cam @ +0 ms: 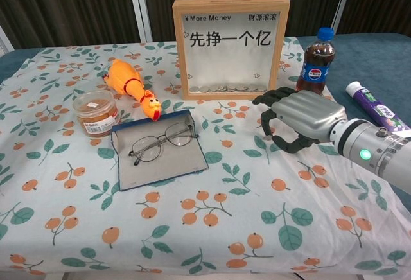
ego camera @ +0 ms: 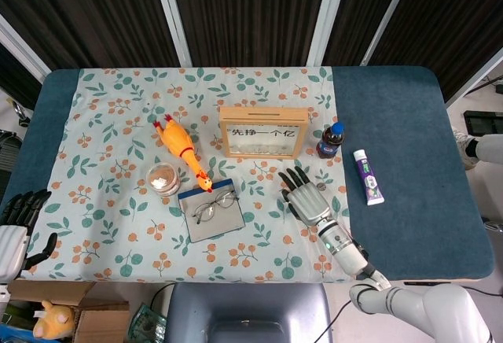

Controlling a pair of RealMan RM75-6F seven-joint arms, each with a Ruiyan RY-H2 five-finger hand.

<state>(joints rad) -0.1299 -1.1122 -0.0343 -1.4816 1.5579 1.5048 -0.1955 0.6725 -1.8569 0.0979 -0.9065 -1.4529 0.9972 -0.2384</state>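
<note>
My right hand hovers palm down just over the flowered tablecloth, fingers arched and apart, holding nothing. In the chest view this right hand is in front of the wooden coin frame and the cola bottle, to the right of the glasses. The glasses lie on an open blue-grey case. My left hand hangs off the table's left front corner, fingers spread and empty; the chest view does not show it.
A yellow rubber chicken and a small lidded jar lie left of the case. A toothpaste tube rests on the bare blue tabletop at the right. The wooden frame stands upright mid-table.
</note>
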